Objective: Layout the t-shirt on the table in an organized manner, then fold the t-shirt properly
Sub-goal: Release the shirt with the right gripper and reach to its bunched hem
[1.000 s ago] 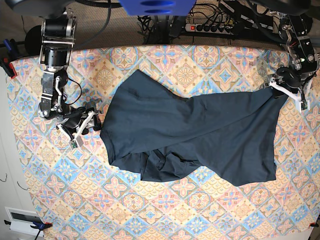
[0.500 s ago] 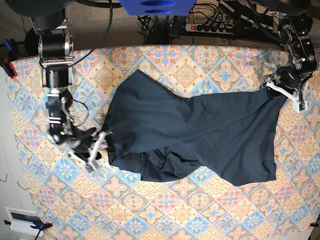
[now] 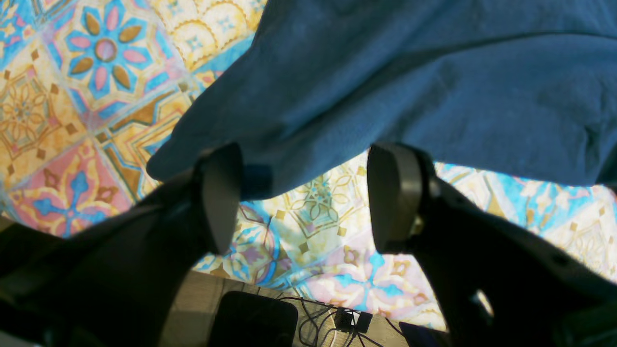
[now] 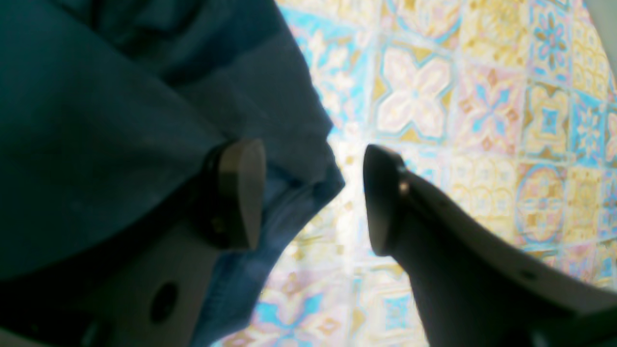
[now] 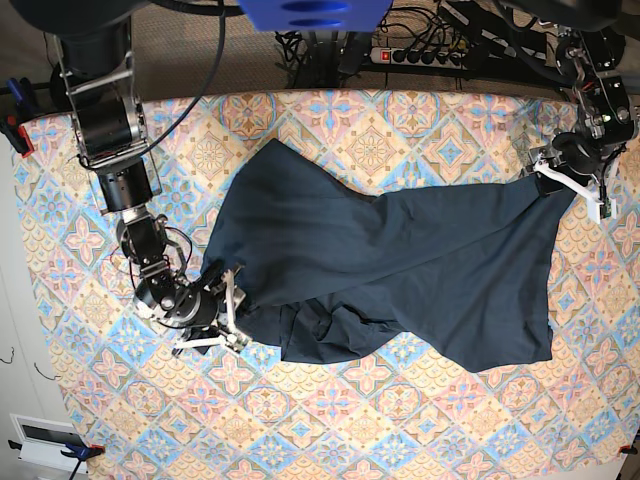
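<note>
The t-shirt (image 5: 390, 270), dark navy and plain, lies spread but crumpled across the middle of the table (image 5: 420, 130); you see it reach from the centre-left of the base view out to the far right edge, with a bunched, folded mass of cloth along its lower left hem. You cannot pick out the neck, the sleeves or any label in any view, since the folds hide them, and you cannot tell which side faces up. The table shows its pink, blue and yellow tile pattern all round the garment. The right gripper (image 5: 222, 318) sits low at the shirt's lower-left corner; in its wrist view its jaws stand apart, one finger (image 4: 236, 193) over the navy cloth and the other over bare tabletop, with the hemmed edge of the shirt (image 4: 144, 120) between them, nothing clamped. Whether that finger actually touches the fabric you cannot tell. The left gripper (image 5: 578, 185) is at the shirt's upper-right corner; its wrist view shows the jaws likewise spread, the cloth corner (image 3: 385, 86) lying just beyond the fingers (image 3: 219, 197) and patterned table between them, nothing grasped. Both wrist views are cut off by the dark gripper bodies below. A power strip (image 5: 425, 55) and tangled cables lie behind the table's far edge.
</note>
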You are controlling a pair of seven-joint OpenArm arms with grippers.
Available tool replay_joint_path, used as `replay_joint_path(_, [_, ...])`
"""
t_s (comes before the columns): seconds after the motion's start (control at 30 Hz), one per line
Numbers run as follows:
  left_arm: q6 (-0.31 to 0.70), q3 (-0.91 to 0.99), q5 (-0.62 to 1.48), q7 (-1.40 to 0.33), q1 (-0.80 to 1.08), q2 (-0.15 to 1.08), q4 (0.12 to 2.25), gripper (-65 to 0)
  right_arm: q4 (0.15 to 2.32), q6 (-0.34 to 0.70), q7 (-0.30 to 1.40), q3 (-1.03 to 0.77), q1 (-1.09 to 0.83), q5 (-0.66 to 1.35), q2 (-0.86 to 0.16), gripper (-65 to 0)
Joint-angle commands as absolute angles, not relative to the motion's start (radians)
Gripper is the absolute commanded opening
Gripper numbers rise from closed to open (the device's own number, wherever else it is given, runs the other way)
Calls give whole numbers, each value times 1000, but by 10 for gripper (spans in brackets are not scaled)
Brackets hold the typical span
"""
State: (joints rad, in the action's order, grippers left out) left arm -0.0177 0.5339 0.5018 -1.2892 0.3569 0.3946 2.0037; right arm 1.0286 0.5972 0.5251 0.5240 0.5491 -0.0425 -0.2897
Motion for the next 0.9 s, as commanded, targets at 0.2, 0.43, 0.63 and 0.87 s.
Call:
replay_joint_path(0.2, [-16, 539, 507, -1274, 354, 387, 2018, -256, 1040, 591, 487, 527, 608, -31, -232, -334])
replay_joint_path(0.43, [-16, 539, 507, -1274, 355, 381, 2018, -256, 897, 591, 430, 527, 710, -31, -97, -335])
replay_joint_path(0.63, [-16, 544, 507, -1274, 374, 381, 2018, -256, 737, 591, 358, 524, 728, -31, -87, -335])
replay_joint_path(0.87, [-16, 544, 509, -1273, 378, 381, 2018, -256, 656, 588, 277, 519, 743, -31, -87, -335])
